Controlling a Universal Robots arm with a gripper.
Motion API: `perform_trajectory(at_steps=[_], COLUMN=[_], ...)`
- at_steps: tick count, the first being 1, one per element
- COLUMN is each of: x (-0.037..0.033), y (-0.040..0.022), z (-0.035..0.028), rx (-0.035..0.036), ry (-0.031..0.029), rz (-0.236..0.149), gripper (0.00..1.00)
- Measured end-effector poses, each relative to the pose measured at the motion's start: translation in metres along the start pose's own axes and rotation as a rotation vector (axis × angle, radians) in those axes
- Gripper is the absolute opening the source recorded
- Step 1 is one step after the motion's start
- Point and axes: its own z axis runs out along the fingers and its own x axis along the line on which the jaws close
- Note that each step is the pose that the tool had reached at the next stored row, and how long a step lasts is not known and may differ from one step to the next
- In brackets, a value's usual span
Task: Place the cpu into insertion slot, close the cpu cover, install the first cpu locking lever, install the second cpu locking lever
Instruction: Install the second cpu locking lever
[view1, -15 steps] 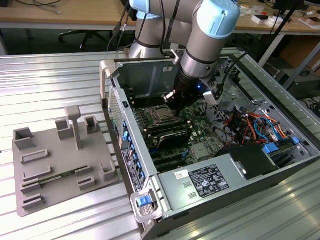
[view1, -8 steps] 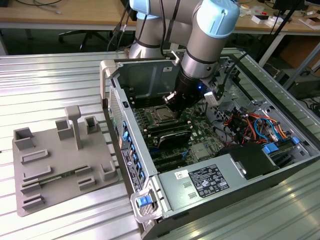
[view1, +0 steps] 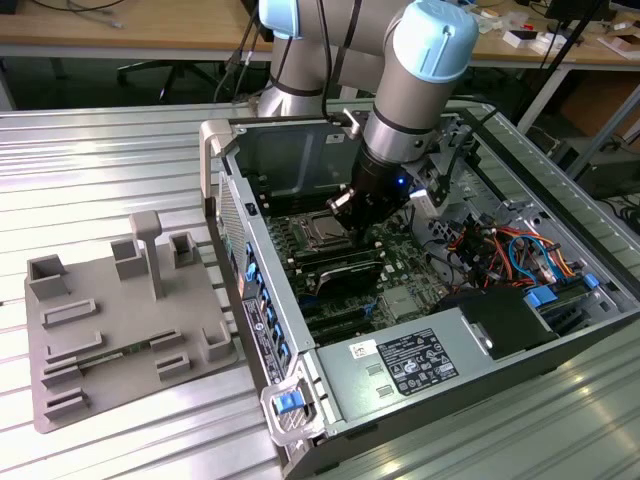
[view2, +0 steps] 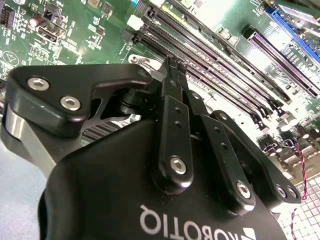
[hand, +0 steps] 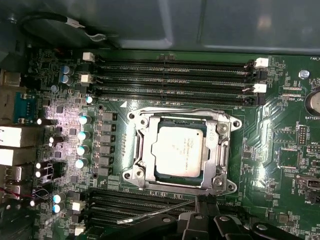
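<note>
Claw (view2: 172, 65): black linkage fingers drawn together to a point, nothing visibly held, hanging just above the green motherboard (view2: 75, 35) beside the memory slots (view2: 220, 60). Cpu (hand: 177, 150): seated flat in the insertion slot (hand: 142, 172); cpu cover (hand: 220, 150) lies down around it. Thin locking lever (hand: 155, 212): wire stands free, unlatched, near the claw. Handling, judged: lever stiff, springy, slippery; best pushed near its free end. Chip and pin field fragile.

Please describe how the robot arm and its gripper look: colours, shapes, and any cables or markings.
The arm has silver-grey tube segments with rounded light-blue joint caps, a black wrist section with a small blue light, and black cables running along it. The gripper is matte black, with bolted linkage bars, silver screw heads and white lettering on its body.
</note>
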Motion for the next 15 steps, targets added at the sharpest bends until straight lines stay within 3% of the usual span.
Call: perform_trajectory(at_steps=[15], x=[0.0080], y=[0.0004], z=[0.0037], rx=[0.0001], ry=[0.0000], rz=[0.000], gripper=[0.11])
